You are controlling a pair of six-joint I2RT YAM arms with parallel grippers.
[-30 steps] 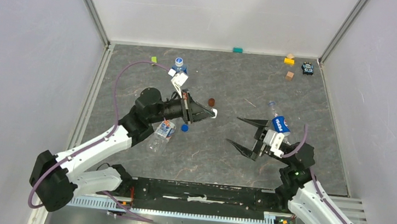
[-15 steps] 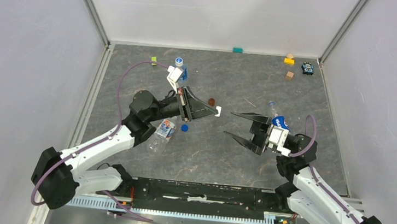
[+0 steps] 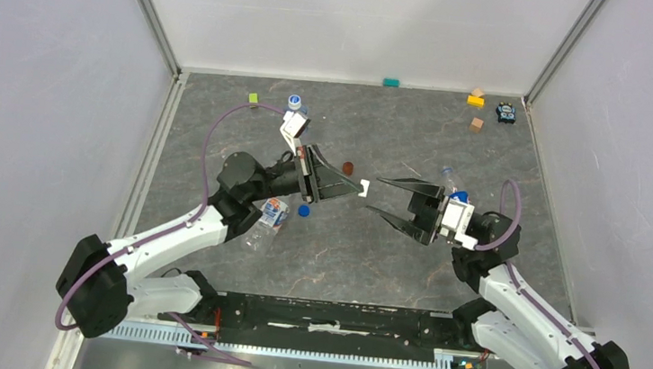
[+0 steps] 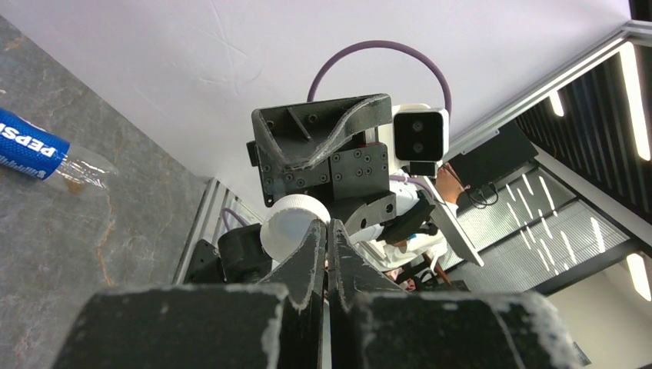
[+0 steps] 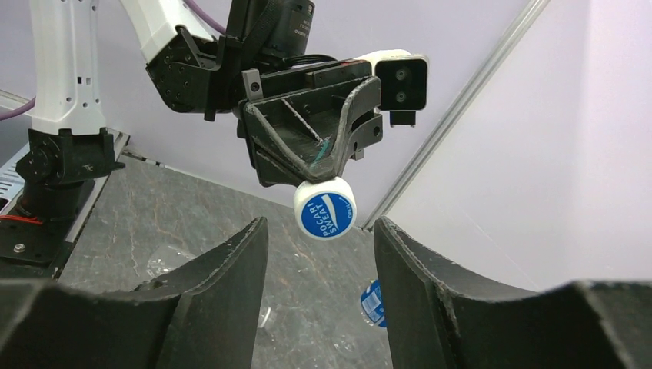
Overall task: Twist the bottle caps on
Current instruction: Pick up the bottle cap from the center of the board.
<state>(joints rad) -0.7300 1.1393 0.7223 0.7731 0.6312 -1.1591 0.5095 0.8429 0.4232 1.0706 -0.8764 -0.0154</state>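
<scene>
My left gripper (image 3: 355,187) is shut on a whitish-blue bottle cap (image 3: 363,186) and holds it in the air above mid-table. In the right wrist view the cap (image 5: 326,209) shows a blue printed top. My right gripper (image 3: 376,196) is open, its jaws facing the cap from the right, a little apart from it. A solid blue cap (image 3: 303,209) lies on the table. One bottle (image 3: 294,104) stands capped at the back. Another bottle (image 3: 269,215) lies under my left arm. A third bottle (image 3: 448,175) lies beside my right arm, partly hidden.
A dark red-brown disc (image 3: 348,167) lies behind my left gripper. Toy blocks sit near the back wall: green (image 3: 253,98), teal (image 3: 391,82), yellow (image 3: 476,99), tan (image 3: 476,124). A small dark object (image 3: 505,113) is in the back right corner.
My right gripper has swung up and to the left, closing on the held cap. My left gripper has shifted slightly right and turned, still holding the cap.
</scene>
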